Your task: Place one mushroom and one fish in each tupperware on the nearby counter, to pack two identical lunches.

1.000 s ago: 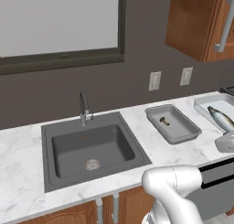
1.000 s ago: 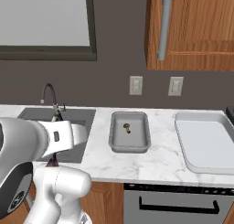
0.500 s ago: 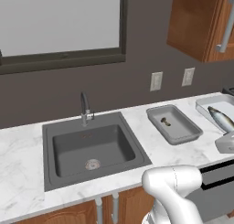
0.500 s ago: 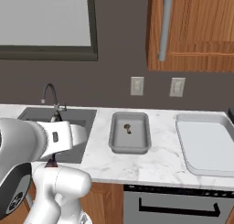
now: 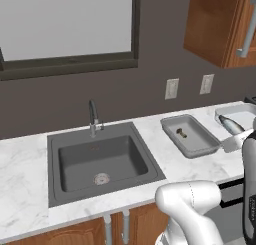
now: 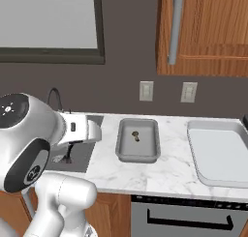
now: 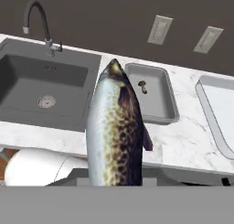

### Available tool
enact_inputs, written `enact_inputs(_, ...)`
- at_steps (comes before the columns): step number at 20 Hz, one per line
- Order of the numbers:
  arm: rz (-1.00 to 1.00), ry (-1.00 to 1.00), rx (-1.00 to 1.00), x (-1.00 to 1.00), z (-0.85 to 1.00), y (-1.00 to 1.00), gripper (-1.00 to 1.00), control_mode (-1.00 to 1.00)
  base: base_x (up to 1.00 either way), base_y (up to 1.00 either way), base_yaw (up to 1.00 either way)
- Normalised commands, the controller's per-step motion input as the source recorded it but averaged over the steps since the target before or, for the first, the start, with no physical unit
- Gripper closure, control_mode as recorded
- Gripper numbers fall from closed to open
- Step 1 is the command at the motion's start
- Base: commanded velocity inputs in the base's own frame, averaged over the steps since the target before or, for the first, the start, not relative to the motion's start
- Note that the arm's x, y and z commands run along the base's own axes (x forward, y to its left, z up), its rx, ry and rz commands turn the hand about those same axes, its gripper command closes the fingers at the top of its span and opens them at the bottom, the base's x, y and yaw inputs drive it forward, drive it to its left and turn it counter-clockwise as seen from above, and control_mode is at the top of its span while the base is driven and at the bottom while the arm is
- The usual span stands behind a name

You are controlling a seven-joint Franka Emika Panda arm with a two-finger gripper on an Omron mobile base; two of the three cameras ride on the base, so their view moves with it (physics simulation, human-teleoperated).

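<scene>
While the speckled fish (image 7: 115,127) rises lengthwise from your pincer, clamped around its middle with the jaws narrowed on it, it hangs above the marble surface (image 7: 183,141), short of the small dark tub (image 7: 153,93) that holds a mushroom (image 7: 142,85). Beside it waits the larger pale tub (image 7: 215,111). Gripped there, the long fish could swing or slip, missing the narrow tub and landing near the sink (image 7: 43,88).
</scene>
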Motion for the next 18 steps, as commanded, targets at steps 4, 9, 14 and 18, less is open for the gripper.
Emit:
enact_inputs(4,-0.29,0.31,-0.06,1.0,-0.39,-0.09,1.0,-1.0,0.0,0.0,0.0)
enact_inputs(9,-0.23,0.21,-0.04,0.91,-0.35,-0.19,1.0,-1.0,0.0,0.0,0.0)
enact_inputs(14,-0.04,0.05,0.0,0.5,-0.5,-0.47,1.0,-1.0,0.0,0.0,0.0)
enact_inputs(18,0.0,0.01,0.0,0.43,-0.61,-0.53,1.0,-1.0,0.0,0.0,0.0)
